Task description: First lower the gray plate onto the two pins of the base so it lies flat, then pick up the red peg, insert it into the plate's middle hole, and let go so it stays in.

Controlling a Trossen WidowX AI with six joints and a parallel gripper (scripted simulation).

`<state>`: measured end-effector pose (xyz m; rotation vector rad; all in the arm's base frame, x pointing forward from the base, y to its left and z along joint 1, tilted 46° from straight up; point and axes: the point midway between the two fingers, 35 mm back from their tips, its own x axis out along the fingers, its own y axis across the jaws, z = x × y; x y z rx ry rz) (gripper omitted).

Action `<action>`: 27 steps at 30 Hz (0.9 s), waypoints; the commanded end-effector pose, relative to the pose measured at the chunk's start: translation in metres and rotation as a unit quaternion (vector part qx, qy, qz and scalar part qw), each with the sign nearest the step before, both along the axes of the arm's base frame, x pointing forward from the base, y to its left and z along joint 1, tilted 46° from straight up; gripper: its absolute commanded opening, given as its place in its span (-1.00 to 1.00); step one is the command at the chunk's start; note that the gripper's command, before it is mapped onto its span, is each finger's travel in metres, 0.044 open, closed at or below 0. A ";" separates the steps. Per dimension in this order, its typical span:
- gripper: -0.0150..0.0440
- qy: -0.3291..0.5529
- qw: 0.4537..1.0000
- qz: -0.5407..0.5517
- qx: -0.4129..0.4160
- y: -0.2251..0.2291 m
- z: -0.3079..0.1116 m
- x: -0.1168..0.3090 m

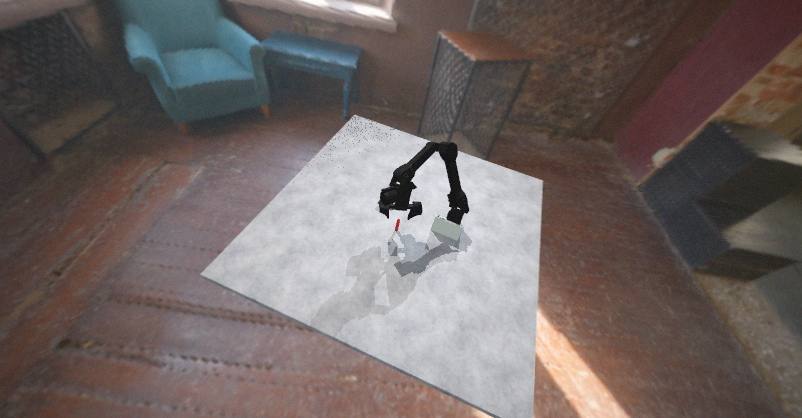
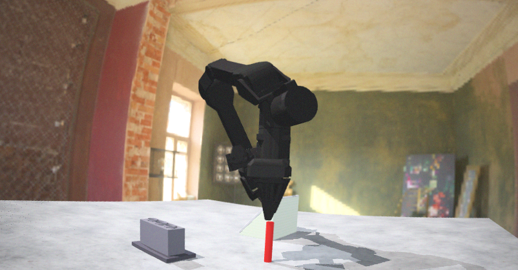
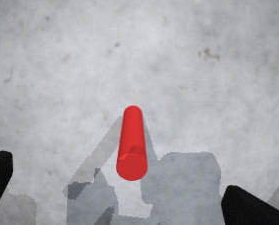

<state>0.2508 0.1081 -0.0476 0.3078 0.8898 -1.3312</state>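
The gray plate [image 2: 155,235], a thick block with round holes in its top, sits level on the darker base [image 2: 186,256] at the left in the exterior view; the pins do not show. In the top view the arm hides both. The red peg [image 1: 397,224] [image 2: 269,241] [image 3: 133,131] stands upright by itself on the table, to the right of the base in the exterior view. My gripper [image 1: 399,216] [image 2: 268,218] is open and empty, pointing down above the peg. In the wrist view the peg shows between the two wide-apart fingers.
A pale green wedge-shaped block [image 1: 447,228] [image 2: 288,215] stands at the foot of the arm, behind the peg in the exterior view. The light marbled table [image 1: 449,314] carries everything, and the arm's shadows fall across it around the peg.
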 end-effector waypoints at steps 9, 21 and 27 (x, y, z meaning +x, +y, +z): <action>1.00 0.004 1.000 0.001 -0.004 -0.017 -0.015 -0.002; 1.00 0.004 1.000 0.001 -0.005 -0.031 -0.028 -0.004; 1.00 0.004 1.000 0.001 -0.005 -0.038 -0.034 -0.005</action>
